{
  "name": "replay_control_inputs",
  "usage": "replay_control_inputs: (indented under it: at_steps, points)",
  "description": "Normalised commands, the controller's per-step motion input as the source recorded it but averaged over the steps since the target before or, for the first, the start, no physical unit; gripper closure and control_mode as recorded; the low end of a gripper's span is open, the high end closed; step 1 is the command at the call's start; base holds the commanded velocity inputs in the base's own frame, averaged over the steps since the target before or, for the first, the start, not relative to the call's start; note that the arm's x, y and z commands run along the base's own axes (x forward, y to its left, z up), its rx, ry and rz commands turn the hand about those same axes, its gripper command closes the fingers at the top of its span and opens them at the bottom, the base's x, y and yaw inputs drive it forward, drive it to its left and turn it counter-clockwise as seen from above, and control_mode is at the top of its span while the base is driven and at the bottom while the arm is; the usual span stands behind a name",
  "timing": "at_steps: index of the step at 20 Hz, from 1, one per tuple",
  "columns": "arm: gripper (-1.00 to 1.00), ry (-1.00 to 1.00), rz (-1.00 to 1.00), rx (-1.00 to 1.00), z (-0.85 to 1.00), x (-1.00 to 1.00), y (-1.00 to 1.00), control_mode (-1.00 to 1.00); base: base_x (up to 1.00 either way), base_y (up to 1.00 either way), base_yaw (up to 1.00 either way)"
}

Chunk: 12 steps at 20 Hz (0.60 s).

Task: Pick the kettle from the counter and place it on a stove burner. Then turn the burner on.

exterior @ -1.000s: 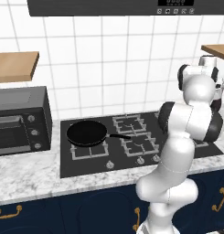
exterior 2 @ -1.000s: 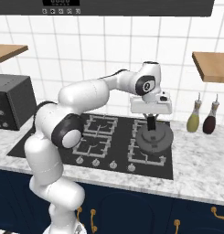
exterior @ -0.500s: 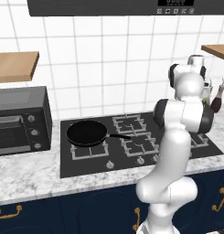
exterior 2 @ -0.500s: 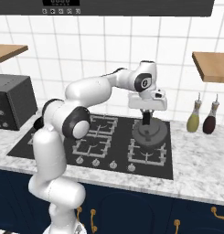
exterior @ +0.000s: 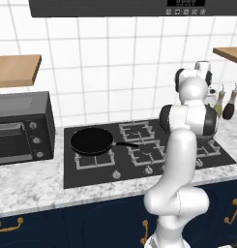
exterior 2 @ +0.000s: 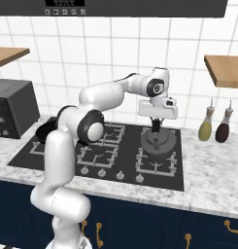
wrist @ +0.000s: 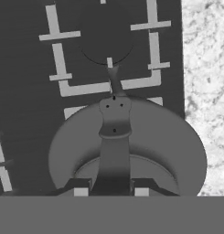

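No readable text anywhere. Range hood panel (exterior: 185, 2) has small lit symbols, too tiny to read. Oven (exterior: 21, 127) knobs carry no legible marks.

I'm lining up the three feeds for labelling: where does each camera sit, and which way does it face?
Left base view: behind the arm's left, facing the black glass cooktop and flat black frying pan; white arm rises lower right.
Right base view: behind its right, same cooktop; arm from lower left, gripper over the squat grey metal kettle.
Hand view: looks down the gripper onto the kettle's handle.
Both base views share the cooktop.
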Motion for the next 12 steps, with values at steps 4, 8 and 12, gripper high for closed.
replay_control_inputs:
  at_steps: [4, 8, 12]
  points:
    - [1.0, 0.04, 0.0, 0.0, -0.33, 0.05, -0.01, -1.0, 0.0, 0.0, 0.0]
    - [1.0, 0.0, 0.0, 0.0, -0.44, 0.02, 0.0, -1.0, 0.0, 0.0, 0.0]
    - [1.0, 0.0, 0.0, 0.0, -0.43, 0.0, 0.0, -1.0, 0.0, 0.0, 0.0]
